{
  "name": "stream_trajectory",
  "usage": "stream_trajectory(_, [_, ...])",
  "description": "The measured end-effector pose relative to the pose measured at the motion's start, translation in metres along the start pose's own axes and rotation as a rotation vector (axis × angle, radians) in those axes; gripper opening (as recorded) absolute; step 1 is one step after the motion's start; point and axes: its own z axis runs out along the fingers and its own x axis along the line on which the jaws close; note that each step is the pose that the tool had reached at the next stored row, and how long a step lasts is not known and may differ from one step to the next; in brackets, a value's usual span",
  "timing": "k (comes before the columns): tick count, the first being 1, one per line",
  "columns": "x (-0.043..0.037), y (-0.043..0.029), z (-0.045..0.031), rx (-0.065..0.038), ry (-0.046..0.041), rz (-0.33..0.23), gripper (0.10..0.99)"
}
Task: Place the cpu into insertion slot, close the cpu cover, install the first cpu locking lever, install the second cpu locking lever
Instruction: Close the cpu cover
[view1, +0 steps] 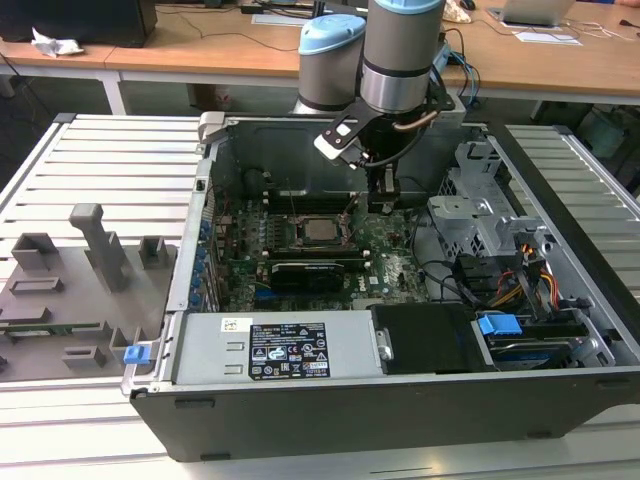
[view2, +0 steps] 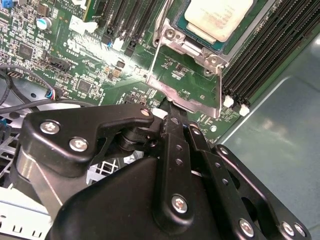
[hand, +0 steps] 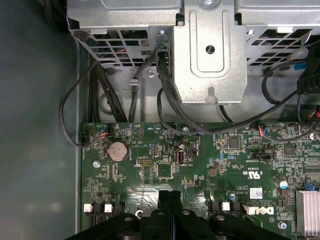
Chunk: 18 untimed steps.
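Observation:
The cpu (view2: 217, 17), a flat silver-topped square, lies in the insertion slot (view2: 231, 46) on the green motherboard (view2: 75, 55); the exterior view shows the cpu (view1: 320, 230) mid-board. The cpu cover (view2: 187, 95), a silvery frame with a square window, is swung open away from the chip, and the board shows through its window. My gripper (view2: 170, 107) is shut with nothing visible between its black fingers, its tip right at the cover's free edge. In the exterior view the gripper (view1: 380, 203) hangs just to the right of the socket. The first wrist view shows the closed fingers (hand: 165, 197) over the board.
Black memory slots (view2: 260, 60) flank the socket. A metal drive cage (hand: 210, 50) and black cables (hand: 170, 100) lie beyond the board. The power supply (view1: 285, 350) lines the case's near side. A grey fixture tray (view1: 80, 270) is on the exterior view's left.

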Motion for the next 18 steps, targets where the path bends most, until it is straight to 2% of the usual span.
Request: stream_trajectory(18, [-0.0001,-0.0030,0.0000,0.000,0.0000,0.000,0.106])
